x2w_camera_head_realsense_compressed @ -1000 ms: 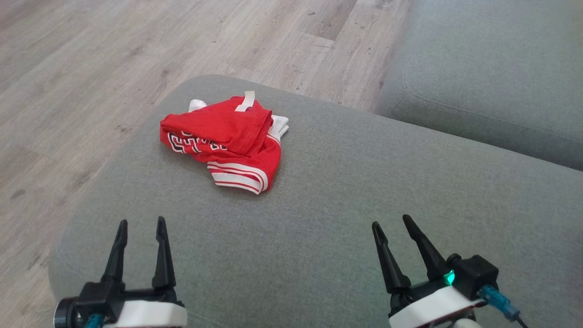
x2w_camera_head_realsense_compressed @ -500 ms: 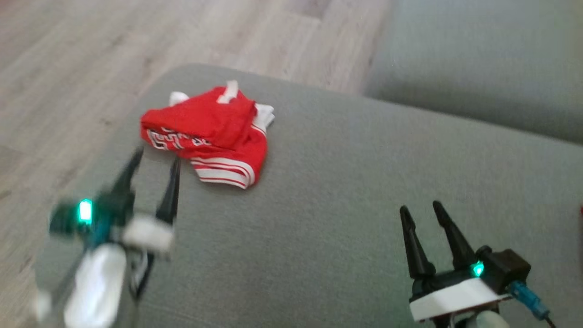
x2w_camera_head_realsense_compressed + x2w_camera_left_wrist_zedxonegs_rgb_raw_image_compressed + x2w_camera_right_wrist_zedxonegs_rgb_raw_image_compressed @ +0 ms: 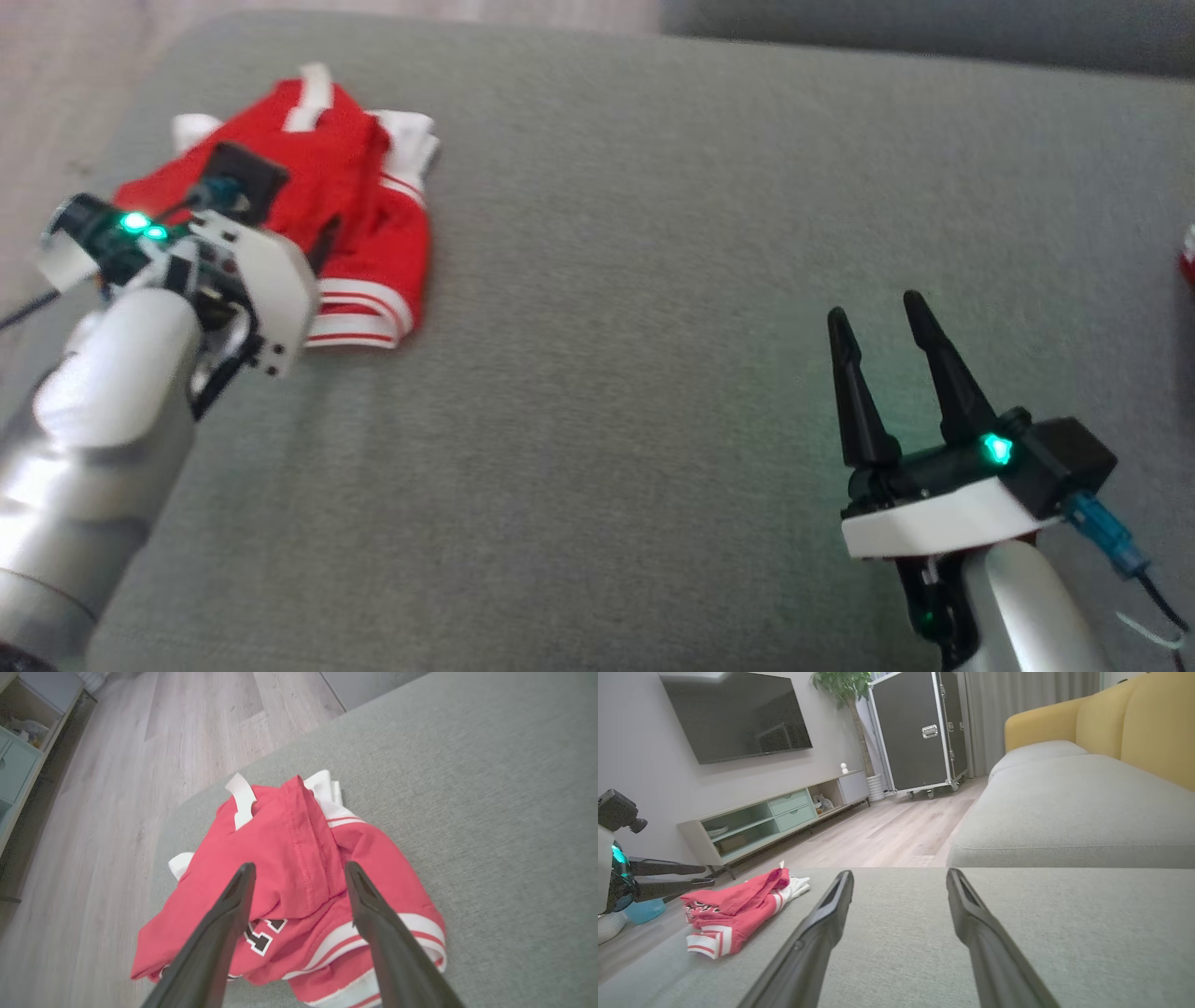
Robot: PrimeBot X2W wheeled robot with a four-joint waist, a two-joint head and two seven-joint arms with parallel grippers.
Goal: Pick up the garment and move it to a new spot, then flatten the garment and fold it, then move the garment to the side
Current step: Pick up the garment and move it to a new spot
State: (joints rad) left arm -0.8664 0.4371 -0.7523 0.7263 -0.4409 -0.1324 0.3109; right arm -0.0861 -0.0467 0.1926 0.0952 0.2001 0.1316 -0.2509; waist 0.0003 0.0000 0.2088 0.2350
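your left pincer (image 3: 299, 864) hangs wide just above the crumpled red-and-white garment (image 3: 383, 215) - no grip on it. the garment lies near the far left corner of the grey sofa cushion (image 3: 653, 280). your right pincer (image 3: 873, 305) stands wide and empty - well apart.

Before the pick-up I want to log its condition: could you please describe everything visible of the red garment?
The garment is red soft-looking fabric with white-and-red striped trim, white parts, a white strap at its far edge and black-and-white block lettering partly hidden by a fold. It lies crumpled and doubled over, not flat, near a corner of the grey sofa cushion. The open left tool hangs over it, fingers either side of a raised seamed fold; contact is unclear.
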